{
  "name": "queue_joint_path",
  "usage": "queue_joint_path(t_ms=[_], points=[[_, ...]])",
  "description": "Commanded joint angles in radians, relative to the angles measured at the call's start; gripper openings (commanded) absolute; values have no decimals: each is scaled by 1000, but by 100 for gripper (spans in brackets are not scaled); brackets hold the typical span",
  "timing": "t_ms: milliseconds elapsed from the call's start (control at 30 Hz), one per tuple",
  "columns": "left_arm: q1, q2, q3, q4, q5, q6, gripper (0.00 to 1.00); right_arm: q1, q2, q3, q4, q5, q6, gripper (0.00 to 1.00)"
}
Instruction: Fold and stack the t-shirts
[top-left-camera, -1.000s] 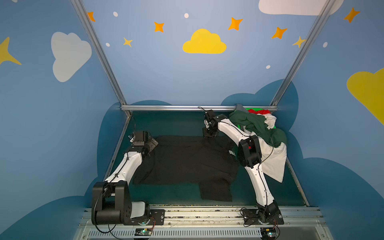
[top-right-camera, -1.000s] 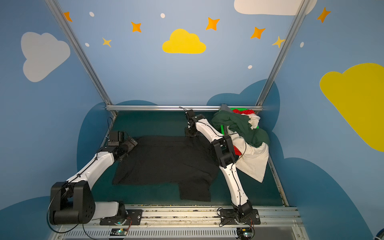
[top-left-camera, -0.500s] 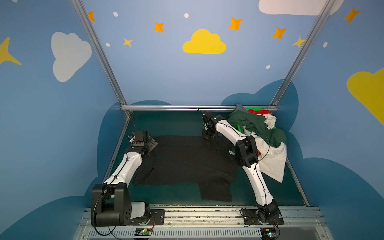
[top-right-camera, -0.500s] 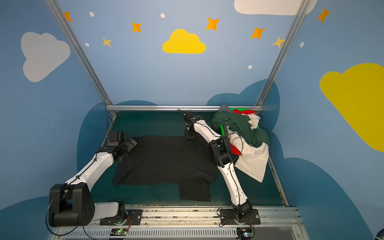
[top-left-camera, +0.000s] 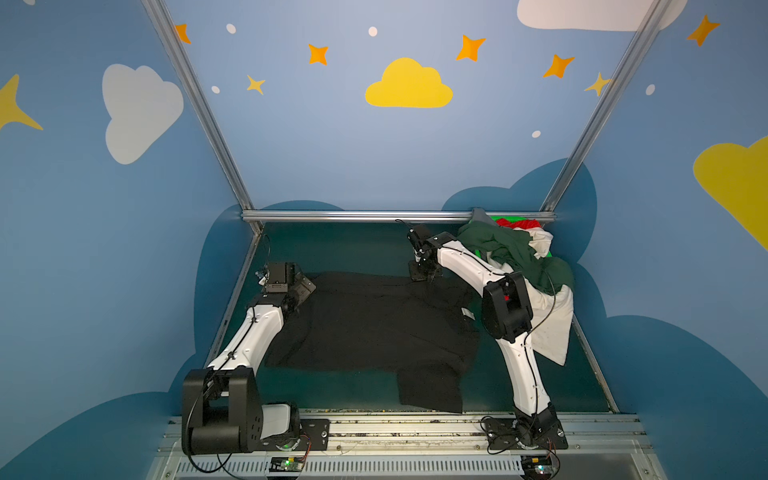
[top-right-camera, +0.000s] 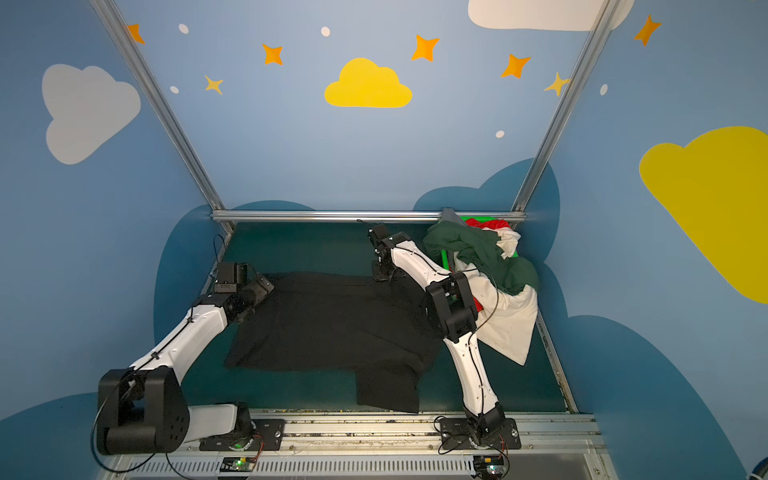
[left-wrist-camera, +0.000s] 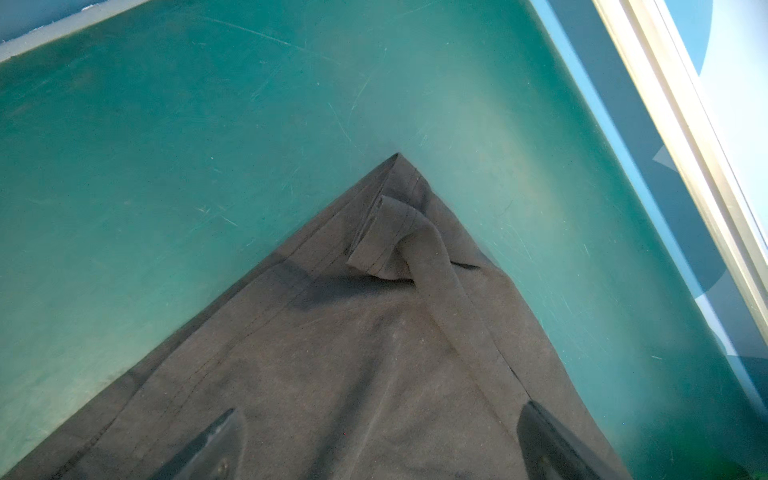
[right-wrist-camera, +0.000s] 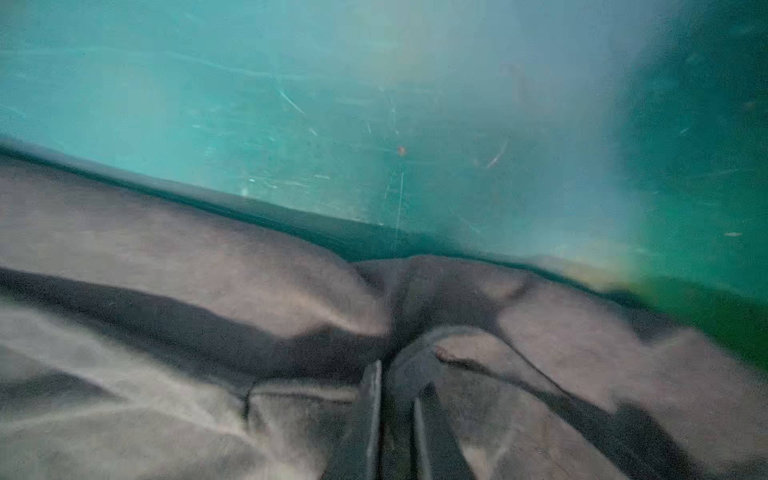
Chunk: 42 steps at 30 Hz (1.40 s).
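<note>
The teal table fills the floor of the cell, and the black t-shirt lies spread across its middle in both top views, one sleeve pointing to 5 o'clock. At 2 o'clock a heap of shirts spills from a bright green basket: the white t-shirt hangs lowest, the dark green t-shirt lies draped over it, and the red t-shirt shows only as a sliver at the back. None of this heap shows in the wrist views. The left gripper hovers over the black shirt's 10 o'clock corner. Only its wrist view shows the fingers spread wide and a turned-over hem flap at that corner. The right gripper sits at the shirt's 1 o'clock edge. The top views hide its fingertips, but its blurred wrist view shows them nearly together, pinching a puckered fold of black cloth.
</note>
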<state>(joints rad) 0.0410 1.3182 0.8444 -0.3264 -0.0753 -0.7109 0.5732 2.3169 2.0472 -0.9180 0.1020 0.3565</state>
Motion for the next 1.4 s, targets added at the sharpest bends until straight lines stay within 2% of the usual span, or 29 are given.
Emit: queue_joint_path(t_ms=[0, 100, 167, 267, 400, 700, 1000, 1100, 1200, 1300, 1367], points=[[1, -14, -11, 3, 7, 12, 100, 6, -25, -11, -17, 12, 25, 14], [0, -13, -9, 7, 12, 13, 100, 7, -21, -10, -23, -1, 31, 13], [1, -13, -8, 5, 9, 16, 100, 8, -22, -13, -26, -2, 37, 7], [3, -17, -7, 1, 9, 16, 100, 9, -35, -23, -34, 7, 44, 7], [3, -33, -17, 9, 11, 14, 100, 14, -74, -50, -48, 11, 53, 0], [1, -77, -63, 41, 3, 12, 100, 52, -159, -144, -121, 30, 138, 1], [4, -53, -78, 77, 29, 4, 100, 93, -274, -297, -130, -27, 235, 5], [2, -48, -83, 86, 34, 6, 100, 110, -287, -337, -121, -79, 263, 18], [3, -44, -85, 94, 40, 5, 100, 142, -292, -352, -128, -128, 269, 38], [1, -39, -84, 95, 44, 4, 100, 174, -300, -370, -140, -142, 268, 44], [3, -35, -82, 97, 44, 3, 100, 181, -309, -395, -131, -163, 263, 43]])
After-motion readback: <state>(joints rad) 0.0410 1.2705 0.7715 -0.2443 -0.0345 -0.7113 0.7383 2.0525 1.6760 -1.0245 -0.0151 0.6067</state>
